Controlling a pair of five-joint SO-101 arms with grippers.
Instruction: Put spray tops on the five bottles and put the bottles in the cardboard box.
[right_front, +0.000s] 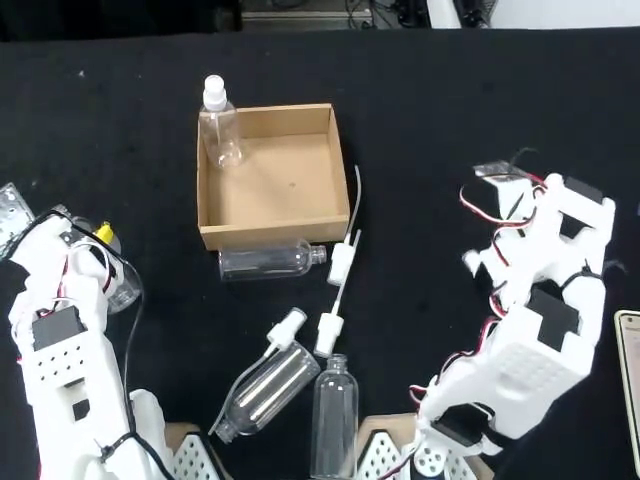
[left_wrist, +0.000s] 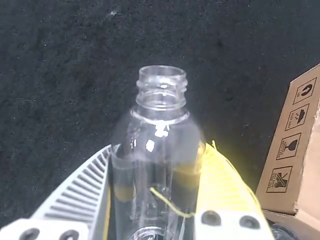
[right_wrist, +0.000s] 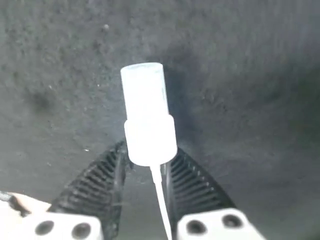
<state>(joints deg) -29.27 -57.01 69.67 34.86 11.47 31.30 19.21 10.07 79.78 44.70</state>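
– Which of the bottles is in hand?
– The open-necked bottle (left_wrist: 161, 95). The left gripper (left_wrist: 159, 160) is clamped on its clear body, over the black table (right_front: 450, 120) and off to one side of the cardboard box (right_front: 265, 235).
– And the other claw?
– The right gripper (right_wrist: 149, 150) pinches a spray top (right_wrist: 147, 110) at its collar, with the thin tube running back between the fingers.
– What about the rest?
– A capped bottle (right_front: 220, 130) stands upright at the box's far left corner. A bare bottle (right_front: 268, 262) lies just in front of the box. Two lying bottles (right_front: 335, 415) are nearer the arms, one tilted, one straight. Three loose spray tops (right_front: 342, 262) lie between these and the box; one touches the tilted bottle
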